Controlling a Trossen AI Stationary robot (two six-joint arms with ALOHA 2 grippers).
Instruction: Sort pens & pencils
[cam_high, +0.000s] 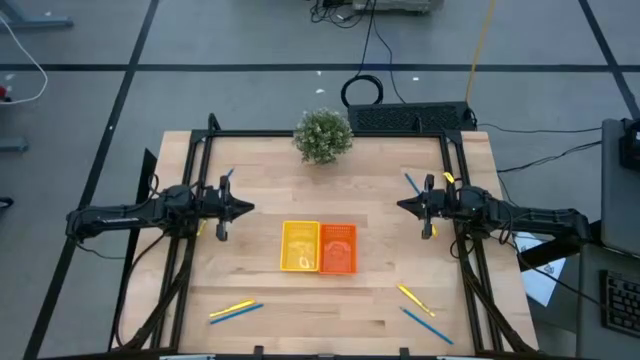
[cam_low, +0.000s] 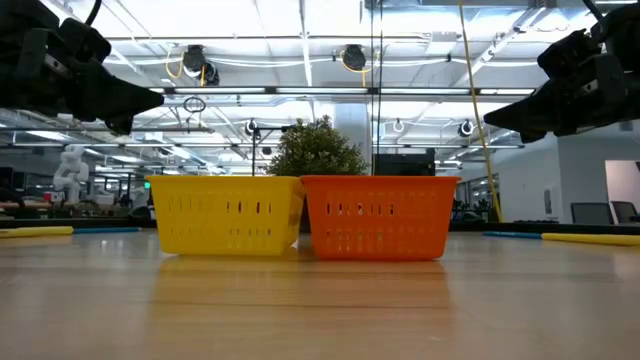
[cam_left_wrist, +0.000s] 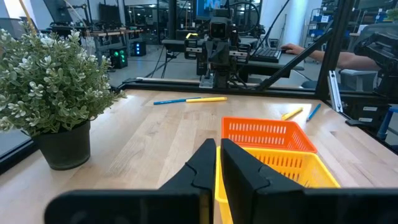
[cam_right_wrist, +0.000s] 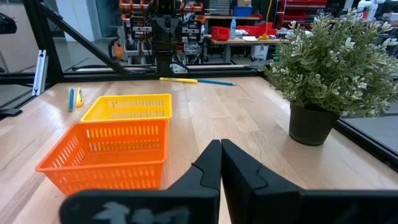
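Thin blue and yellow sticks lie flat on the table in pairs: near-left (cam_high: 236, 311), near-right (cam_high: 420, 310), far-right (cam_high: 411, 184) and far-left (cam_high: 228, 177). A yellow tray (cam_high: 300, 246) and an orange tray (cam_high: 338, 248) stand side by side at the table's middle. My left gripper (cam_high: 250, 208) (cam_left_wrist: 218, 158) hovers shut left of the trays. My right gripper (cam_high: 400, 206) (cam_right_wrist: 221, 158) hovers shut on their right. Both are raised above the table (cam_low: 160, 98) (cam_low: 487, 115) and hold nothing.
A potted plant (cam_high: 323, 135) stands at the middle of the far edge. A black frame (cam_high: 330, 132) runs along the far edge and both sides. A person's arm (cam_left_wrist: 348, 59) shows beyond the table in the left wrist view.
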